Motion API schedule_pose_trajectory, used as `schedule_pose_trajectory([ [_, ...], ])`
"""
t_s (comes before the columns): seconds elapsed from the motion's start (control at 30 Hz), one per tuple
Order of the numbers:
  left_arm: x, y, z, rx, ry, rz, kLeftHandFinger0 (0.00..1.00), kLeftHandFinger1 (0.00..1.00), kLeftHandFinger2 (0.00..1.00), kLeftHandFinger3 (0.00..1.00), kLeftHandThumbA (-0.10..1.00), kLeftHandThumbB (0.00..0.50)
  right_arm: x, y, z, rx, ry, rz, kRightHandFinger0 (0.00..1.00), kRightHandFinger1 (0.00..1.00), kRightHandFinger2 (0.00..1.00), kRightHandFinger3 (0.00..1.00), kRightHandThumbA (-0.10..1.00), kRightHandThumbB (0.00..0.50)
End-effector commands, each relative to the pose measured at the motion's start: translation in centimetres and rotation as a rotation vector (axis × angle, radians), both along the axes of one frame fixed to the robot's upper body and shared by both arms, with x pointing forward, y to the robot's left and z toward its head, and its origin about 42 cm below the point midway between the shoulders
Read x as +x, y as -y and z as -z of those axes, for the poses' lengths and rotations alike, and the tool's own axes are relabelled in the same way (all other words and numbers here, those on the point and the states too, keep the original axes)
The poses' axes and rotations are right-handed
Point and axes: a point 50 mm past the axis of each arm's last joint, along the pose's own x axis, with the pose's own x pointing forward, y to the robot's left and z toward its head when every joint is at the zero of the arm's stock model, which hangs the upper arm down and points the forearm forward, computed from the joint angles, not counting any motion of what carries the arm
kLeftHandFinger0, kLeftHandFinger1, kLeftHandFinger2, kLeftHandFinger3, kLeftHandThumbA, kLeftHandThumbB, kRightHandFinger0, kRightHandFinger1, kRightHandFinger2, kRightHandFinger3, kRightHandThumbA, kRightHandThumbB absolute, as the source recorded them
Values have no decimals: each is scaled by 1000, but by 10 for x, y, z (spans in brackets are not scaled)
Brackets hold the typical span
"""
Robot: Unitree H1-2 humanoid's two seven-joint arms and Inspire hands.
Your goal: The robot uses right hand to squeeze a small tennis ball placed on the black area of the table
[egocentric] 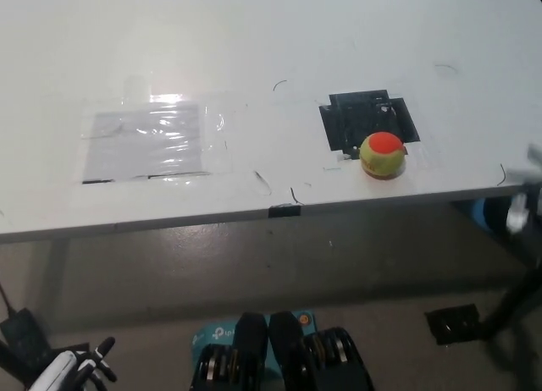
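White table: ball on black patch by near edge; right hand blurred at right edge of view, left hand low, fingers apart.

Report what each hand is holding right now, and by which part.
Nothing is held. The tennis ball sits untouched at the black patch's near edge. The left hand hangs low beside the table, empty; the right hand is a blur at the right edge of view.

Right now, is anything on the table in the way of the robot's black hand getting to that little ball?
Nothing visible blocks it. The small tennis ball sits alone at the near edge of the black area. The right hand is a blur at the right edge of view; the left hand rests low, below the table.
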Motion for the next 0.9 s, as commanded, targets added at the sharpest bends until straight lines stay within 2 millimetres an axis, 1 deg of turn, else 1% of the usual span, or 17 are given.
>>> schedule_pose_trajectory([
  [0.0,3,-6,-8,12,21,15,152,125,311,384,1000,490,22,-7,-61,-59,138,-39,318,418,579,838,94,271],
  [0.03,3,-6,-8,26,16,17,171,143,333,394,1000,497,31,-17,-72,-58,157,-50,379,471,603,824,127,296],
  [0.1,6,-7,-10,34,18,21,181,148,340,398,1000,499,33,-19,-76,-56,160,-50,408,489,610,817,138,304],
  [0.17,8,-8,-11,35,23,24,187,154,352,404,1000,500,41,-28,-83,-86,147,-70,496,575,663,841,181,305],
  [0.2,8,-9,-11,40,24,25,185,160,364,414,1000,498,47,-35,-86,-119,132,-88,607,628,692,852,204,318],
  [0.23,8,-9,-11,45,24,26,190,167,355,408,1000,497,51,-40,-87,-159,111,-92,698,714,768,905,234,305],
  [0.27,8,-8,-12,43,25,28,193,168,352,404,1000,498,53,-42,-87,-185,92,-102,753,758,792,932,242,313],
  [0.3,8,-8,-12,46,24,27,196,165,357,424,1000,500,57,-47,-87,-189,65,-129,843,852,860,994,272,328],
  [0.33,8,-8,-12,46,24,28,205,172,375,449,1000,500,63,-53,-86,-222,14,-149,1000,1000,1000,1000,335,370],
  [0.37,8,-8,-12,47,24,28,205,172,376,450,1000,500,66,-56,-86,-238,-10,-156,1000,1000,1000,1000,335,370],
  [0.43,9,-8,-11,43,22,29,203,163,365,436,1000,500,78,-68,-82,-290,-94,-191,1000,1000,1000,1000,367,435],
  [0.5,9,-7,-11,50,17,29,201,167,371,452,1000,500,83,-73,-79,-317,-122,-206,1000,1000,1000,1000,391,441],
  [0.6,8,-7,-11,43,25,35,185,163,368,454,1000,498,95,-88,-73,-408,-199,-205,1000,1000,1000,1000,532,498],
  [0.7,7,-7,-10,50,24,39,170,152,356,441,1000,500,103,-100,-67,-473,-226,-203,1000,1000,1000,1000,636,500],
  [0.73,7,-7,-11,50,18,40,163,148,363,461,1000,500,108,-105,-64,-496,-232,-191,1000,1000,1000,1000,715,500],
  [0.8,8,-5,-11,45,19,40,166,151,364,453,1000,500,114,-111,-59,-556,-239,-159,1000,1000,1000,1000,795,500],
  [0.87,10,-5,-12,46,20,43,165,145,357,430,1000,482,118,-113,-56,-566,-246,-151,1000,1000,1000,1000,804,500],
])
